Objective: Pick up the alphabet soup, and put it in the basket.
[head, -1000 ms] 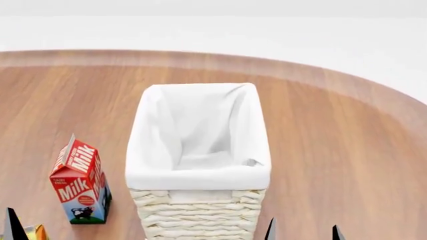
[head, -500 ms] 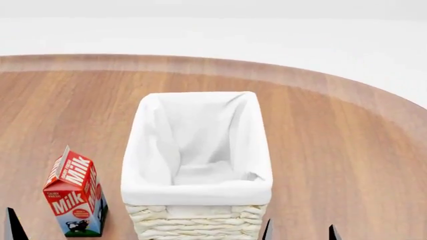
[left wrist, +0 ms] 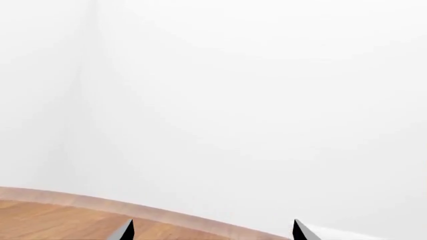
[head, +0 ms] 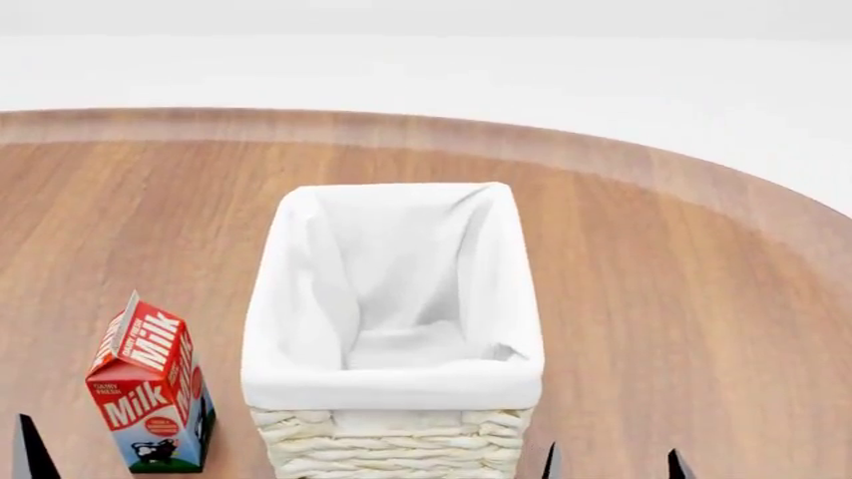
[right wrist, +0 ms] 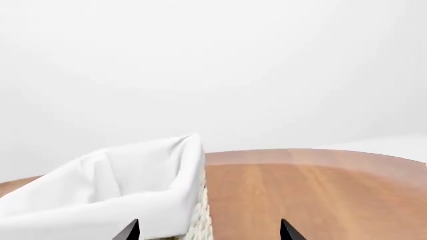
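Head view is almost the same as half a second ago: basket (head: 394,329) sits mid-bench, same spot, white liner folded over the rim, wicker weave showing at the near side. Inside shows only cloth. Milk carton (head: 150,384) stands upright just left of the basket, apart from it, unmoved. Compared with a full second back, the basket and carton sit lower and nearer in frame; a small orange-yellow item then at the lower left corner is out of view.

Only real change since half a second ago: the right claw (head: 614,465) tips at the bottom edge have slid slightly rightward. Its two dark tips stand well apart, so it is wide and holds nothing; right wrist view shows the same, tips (right wrist: 209,231) spread with the basket corner (right wrist: 120,190) just ahead.

Left claw (left wrist: 211,230) also wide, nothing between the tips, facing past the round wooden bench (left wrist: 60,217) edge to white background.

Alphabet soup: not visible in any view, location cannot be told.
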Tool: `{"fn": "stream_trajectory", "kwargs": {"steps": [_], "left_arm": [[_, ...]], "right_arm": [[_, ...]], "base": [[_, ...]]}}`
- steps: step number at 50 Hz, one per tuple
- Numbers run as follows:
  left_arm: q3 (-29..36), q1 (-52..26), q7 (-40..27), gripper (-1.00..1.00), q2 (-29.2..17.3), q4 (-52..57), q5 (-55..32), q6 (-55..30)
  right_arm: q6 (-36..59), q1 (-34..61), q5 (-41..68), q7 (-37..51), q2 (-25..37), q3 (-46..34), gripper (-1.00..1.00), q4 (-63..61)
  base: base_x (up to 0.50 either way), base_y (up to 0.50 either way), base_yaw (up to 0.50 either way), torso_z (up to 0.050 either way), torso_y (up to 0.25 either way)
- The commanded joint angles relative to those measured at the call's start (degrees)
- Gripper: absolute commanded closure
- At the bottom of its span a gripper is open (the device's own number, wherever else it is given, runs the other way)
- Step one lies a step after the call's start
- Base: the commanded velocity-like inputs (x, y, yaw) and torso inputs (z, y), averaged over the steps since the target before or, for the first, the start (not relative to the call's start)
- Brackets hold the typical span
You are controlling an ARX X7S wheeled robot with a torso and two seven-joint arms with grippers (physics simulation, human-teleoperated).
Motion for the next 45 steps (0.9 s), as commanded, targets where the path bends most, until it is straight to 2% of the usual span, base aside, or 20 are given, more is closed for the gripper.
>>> {"fn": "stream_trajectory", "kwargs": {"steps": [1,12,20,45], "left_arm": [[0.2,-0.4,-0.3,-1.00,0.0,-0.5,0.2,-0.1],[0.3,-0.3,-0.6,-1.00,-0.2,-0.2,0.2,-0.2],[0.4,-0.3,-0.8,-1.00,-0.4,0.0,0.1,-0.3],[0.8,-0.5,-1.1,-1.00,-0.8,-0.6,0.0,0.1]], "right_arm": [[4.1,-1.4,9.9,-8.3,6.8,-0.4,-1.00,-3.6],[5.0,-4.3,14.1,-17.7,11.5,-4.1,-1.00,-8.3],[3.6,-5.6,12.9,-22.0,12.8,-6.2,-1.00,-9.3],[4.7,-6.3,1.9,-26.1,14.9,-13.6,-1.00,-10.8]], "base": [[0.00,0.00,0.00,0.000,0.000],[0.00,0.00,0.00,0.000,0.000],[0.00,0.00,0.00,0.000,0.000],[0.00,0.00,0.00,0.000,0.000]]}}
